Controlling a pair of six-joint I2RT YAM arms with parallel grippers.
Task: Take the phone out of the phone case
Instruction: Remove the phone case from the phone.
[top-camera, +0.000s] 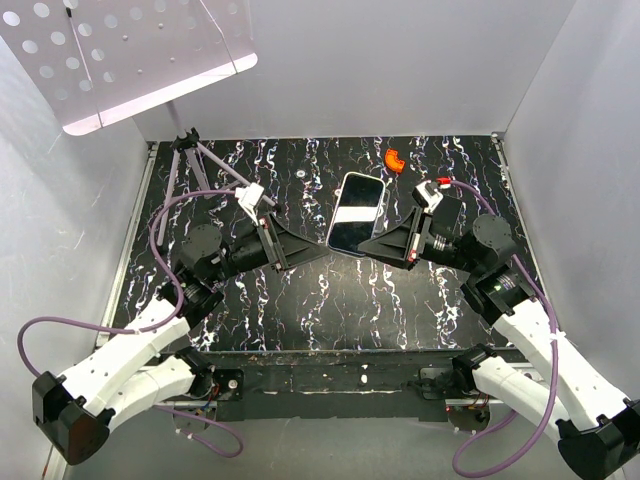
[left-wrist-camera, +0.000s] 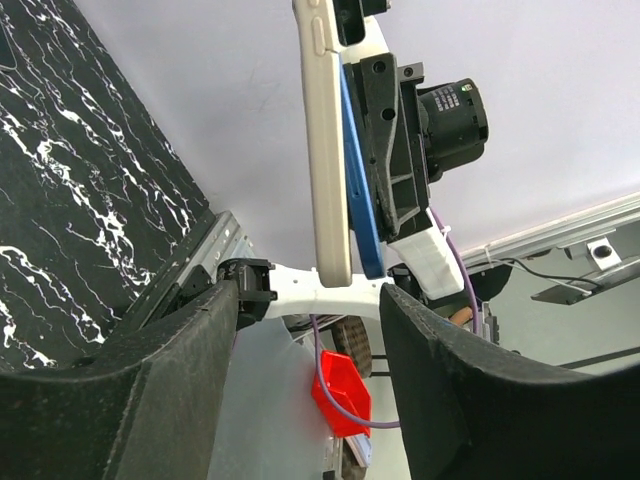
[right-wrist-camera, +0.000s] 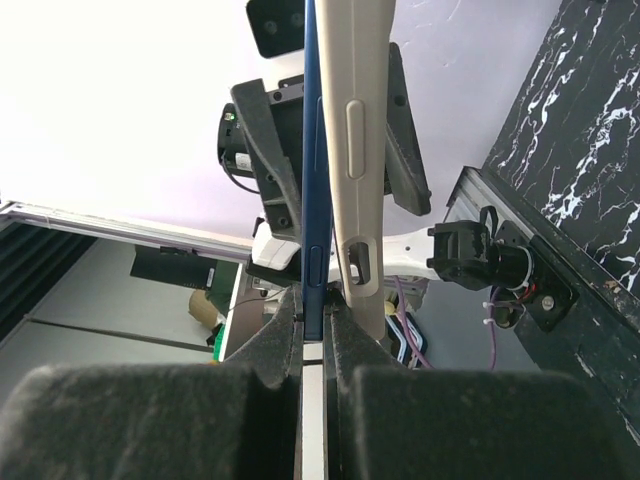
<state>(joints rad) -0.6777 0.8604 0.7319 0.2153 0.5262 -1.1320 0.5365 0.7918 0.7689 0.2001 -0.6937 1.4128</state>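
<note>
Right wrist view: right gripper (right-wrist-camera: 312, 300) pinches phone (right-wrist-camera: 312, 150), left gripper (left-wrist-camera: 312, 300) gapes; thin edge-grip could slip, dropping case (right-wrist-camera: 360, 150).

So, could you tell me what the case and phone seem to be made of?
Case: likely soft silicone or rubbery plastic, matte beige, with moulded button bumps. Phone: blue edge looks like smooth metal or hard plastic; its face is glossy glass, reflecting light.

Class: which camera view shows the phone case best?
Right wrist: the beige phone case stands edge-on, button cover and cutout clear, beside the blue phone. Left wrist shows an edge too, with less detail; top external shows only its pale rim.
</note>
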